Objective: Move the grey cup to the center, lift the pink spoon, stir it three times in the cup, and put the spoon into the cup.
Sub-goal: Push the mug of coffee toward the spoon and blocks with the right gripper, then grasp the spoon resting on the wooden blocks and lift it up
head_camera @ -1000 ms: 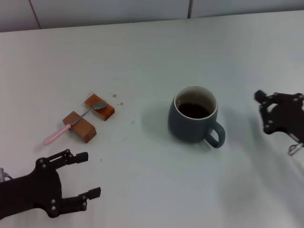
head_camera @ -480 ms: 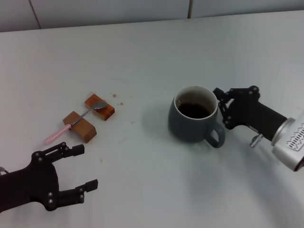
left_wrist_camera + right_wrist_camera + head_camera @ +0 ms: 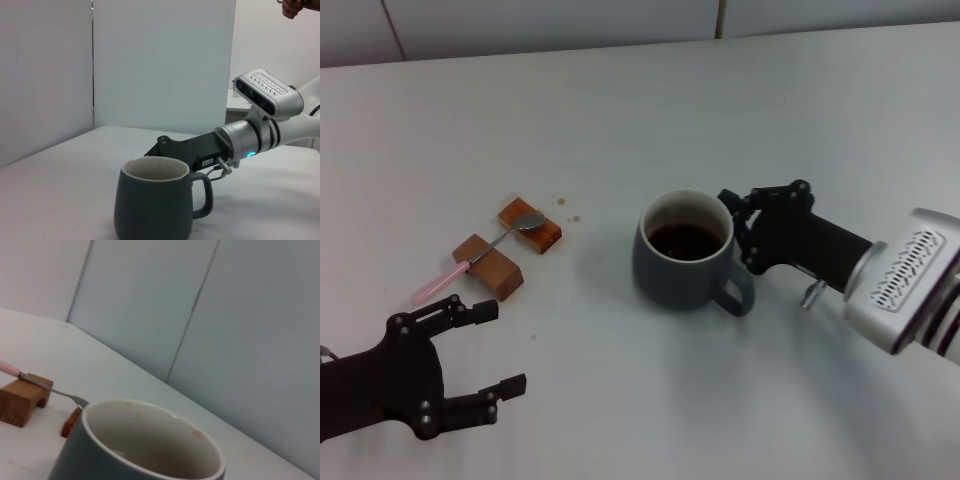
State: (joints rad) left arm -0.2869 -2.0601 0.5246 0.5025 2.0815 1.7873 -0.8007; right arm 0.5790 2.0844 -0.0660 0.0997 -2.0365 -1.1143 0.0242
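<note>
White tabletop (image 3: 650, 100); my right gripper (image 3: 738, 228), shut, presses the grey cup (image 3: 685, 250). I'd push slowly, avoiding spills.

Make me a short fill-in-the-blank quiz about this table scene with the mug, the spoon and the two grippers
1. The grey cup holds a dark ____ liquid.
2. The pink spoon lies across two wooden ____.
3. The gripper right beside the cup's rim is the ____ one.
4. The left gripper hangs near the spoon with its fingers ____.

Missing words: brown; blocks; right; open
</note>
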